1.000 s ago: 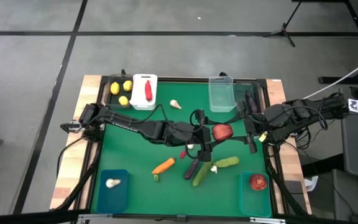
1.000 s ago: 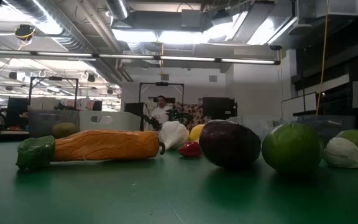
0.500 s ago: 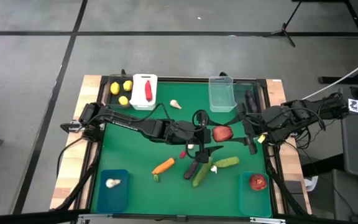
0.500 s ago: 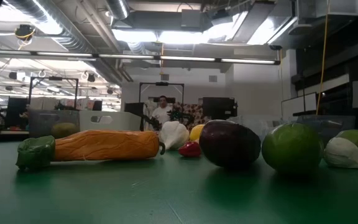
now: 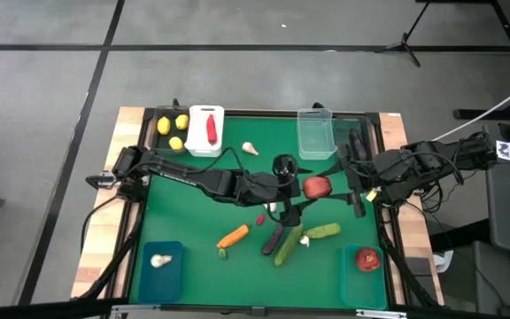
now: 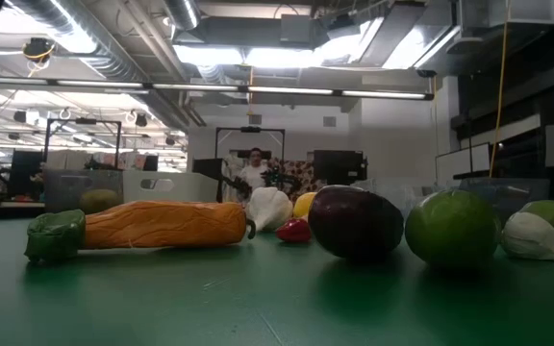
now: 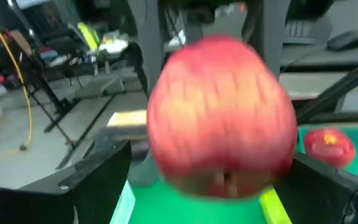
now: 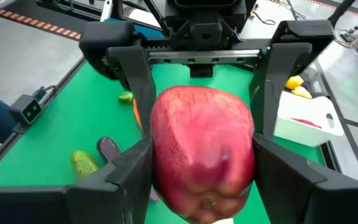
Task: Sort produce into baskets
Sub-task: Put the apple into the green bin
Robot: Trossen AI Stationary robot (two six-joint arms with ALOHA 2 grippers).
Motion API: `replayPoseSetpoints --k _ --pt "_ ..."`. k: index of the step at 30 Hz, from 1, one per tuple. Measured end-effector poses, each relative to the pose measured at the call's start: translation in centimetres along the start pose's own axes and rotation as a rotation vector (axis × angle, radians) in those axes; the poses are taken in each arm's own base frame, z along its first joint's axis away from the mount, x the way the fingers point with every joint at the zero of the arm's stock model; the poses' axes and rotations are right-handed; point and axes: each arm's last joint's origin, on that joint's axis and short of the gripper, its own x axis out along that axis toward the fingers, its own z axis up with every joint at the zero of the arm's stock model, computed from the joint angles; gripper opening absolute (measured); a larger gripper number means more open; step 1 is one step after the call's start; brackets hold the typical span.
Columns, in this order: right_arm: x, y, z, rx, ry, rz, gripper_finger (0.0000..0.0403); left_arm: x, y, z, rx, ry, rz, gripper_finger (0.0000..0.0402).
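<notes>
We saw the left gripper (image 5: 301, 189) open and the right gripper (image 5: 335, 186) squeezing one red fruit (image 5: 317, 187) above the green table (image 5: 193, 221).

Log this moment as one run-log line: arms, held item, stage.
stage: handover above mat | item: red fruit | right gripper: shut on it | left gripper: around it, open | target bin: teal-blue bin
</notes>
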Motion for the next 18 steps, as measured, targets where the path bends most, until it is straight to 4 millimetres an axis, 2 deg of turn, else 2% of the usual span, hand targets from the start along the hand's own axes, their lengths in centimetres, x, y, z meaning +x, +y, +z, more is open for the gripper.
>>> replayPoseSetpoints --k 8,14,18 --pt "-2.0 -0.3 -1.6 0.081 0.11 -0.032 0.0234 -0.2 0.3 -1.4 0.005 0.148 0.004 0.0363" --pt "-3.1 0.2 -4.4 0.341 0.401 0.027 0.0234 -0.5 0.2 -2.9 -0.098 0.293 0.016 0.0363" --pt "-3.8 1.4 -6.1 0.502 0.61 0.105 0.0234 -0.8 0.3 -3.7 -0.174 0.368 0.038 0.0363"
